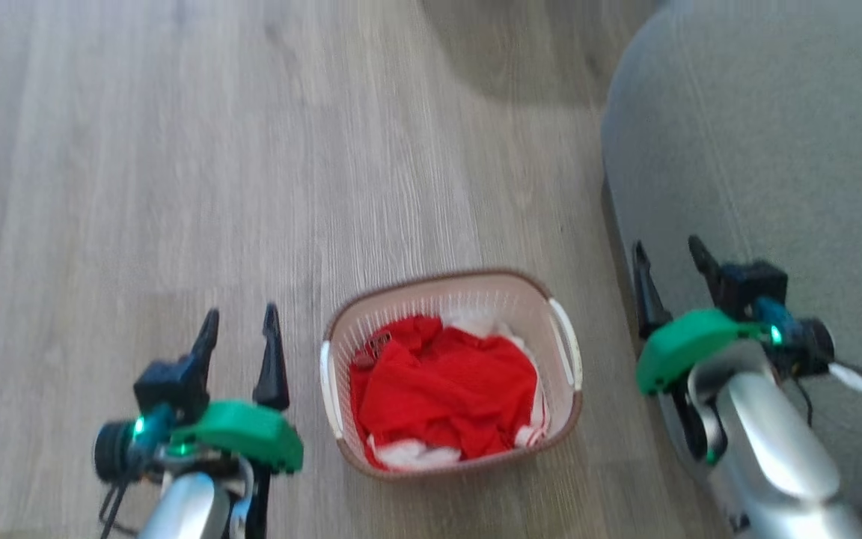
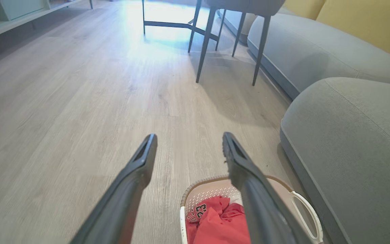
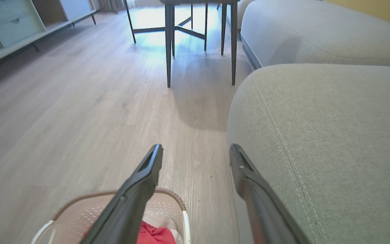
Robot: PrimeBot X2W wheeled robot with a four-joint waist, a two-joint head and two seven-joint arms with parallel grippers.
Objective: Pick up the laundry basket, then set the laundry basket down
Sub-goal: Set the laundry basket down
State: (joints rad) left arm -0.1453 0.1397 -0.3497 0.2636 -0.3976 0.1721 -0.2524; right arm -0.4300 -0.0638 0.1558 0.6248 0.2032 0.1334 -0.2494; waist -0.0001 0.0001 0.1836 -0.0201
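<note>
Laundry basket point(image 1: 416, 301) on floor point(image 1: 139, 150) between both spread jaws, untouched

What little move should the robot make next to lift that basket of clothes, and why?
The left hand and right hand stand open on either side of the laundry basket, touching nothing, and it sits on the floor. So probably the next move is to bring both down and inward to its white side handles.

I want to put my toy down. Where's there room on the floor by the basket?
Lots of bare wooden floor lies left of the laundry basket and beyond it, up to the table legs. It's tight on the right: a narrow strip between the basket and the grey sofa, with the right gripper at the sofa's edge.
</note>
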